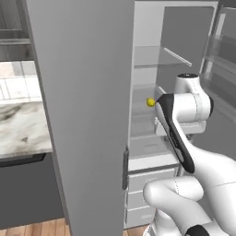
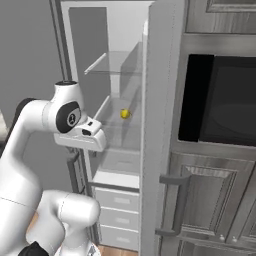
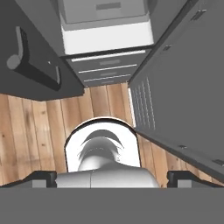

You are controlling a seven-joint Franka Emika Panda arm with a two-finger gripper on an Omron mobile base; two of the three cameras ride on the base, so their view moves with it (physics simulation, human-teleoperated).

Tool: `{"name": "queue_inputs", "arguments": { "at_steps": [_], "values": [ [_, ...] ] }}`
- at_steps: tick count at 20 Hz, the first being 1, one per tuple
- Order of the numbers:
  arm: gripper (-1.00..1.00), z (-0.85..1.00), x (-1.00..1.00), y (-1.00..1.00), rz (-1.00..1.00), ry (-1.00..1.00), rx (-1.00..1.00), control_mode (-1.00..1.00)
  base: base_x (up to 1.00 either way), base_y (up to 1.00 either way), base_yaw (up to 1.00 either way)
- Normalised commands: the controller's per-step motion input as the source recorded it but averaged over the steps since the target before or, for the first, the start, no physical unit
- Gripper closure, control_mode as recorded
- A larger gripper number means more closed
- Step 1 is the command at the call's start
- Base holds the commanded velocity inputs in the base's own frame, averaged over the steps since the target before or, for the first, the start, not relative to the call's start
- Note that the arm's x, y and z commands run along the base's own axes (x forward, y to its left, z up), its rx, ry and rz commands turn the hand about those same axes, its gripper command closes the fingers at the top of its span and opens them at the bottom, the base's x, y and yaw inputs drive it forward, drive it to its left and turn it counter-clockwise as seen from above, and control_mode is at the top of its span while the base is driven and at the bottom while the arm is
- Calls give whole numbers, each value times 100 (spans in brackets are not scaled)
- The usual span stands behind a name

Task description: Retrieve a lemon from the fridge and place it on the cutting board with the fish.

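Note:
The grey fridge [image 1: 83, 115] stands open, with glass shelves inside [image 2: 120, 45]. The small yellow lemon [image 1: 150, 102] rests on the middle glass shelf [image 2: 125, 114], toward the back. My white hand [image 2: 82, 136] hovers in front of that shelf, outside the fridge, nearer the base than the lemon and slightly lower [image 1: 183, 127]. It points down at the floor. My gripper [image 3: 113, 178] is open, with its dark fingertips [image 3: 43, 177] far apart and nothing between them. The cutting board and the fish are out of view.
Pale drawers [image 2: 117, 200] fill the fridge's lower part [image 3: 105, 13]. The open doors flank the arm, one with a bar handle [image 3: 17, 48]. A dark built-in oven [image 2: 220, 100] and panelled cabinets [image 2: 215, 200] stand to the right. A marble counter [image 1: 20, 129] lies to the left. A wooden floor [image 3: 39, 131] lies below.

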Motion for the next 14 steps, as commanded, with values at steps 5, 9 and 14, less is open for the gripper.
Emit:
{"name": "queue_inputs", "arguments": {
  "at_steps": [5,9,14],
  "values": [
    [-100,0,0,0,0,0,0,100,13,2,-27],
    [-100,0,0,0,0,0,0,100,15,14,-29],
    [-100,0,0,0,0,0,0,100,36,36,-21]
  ]
}}
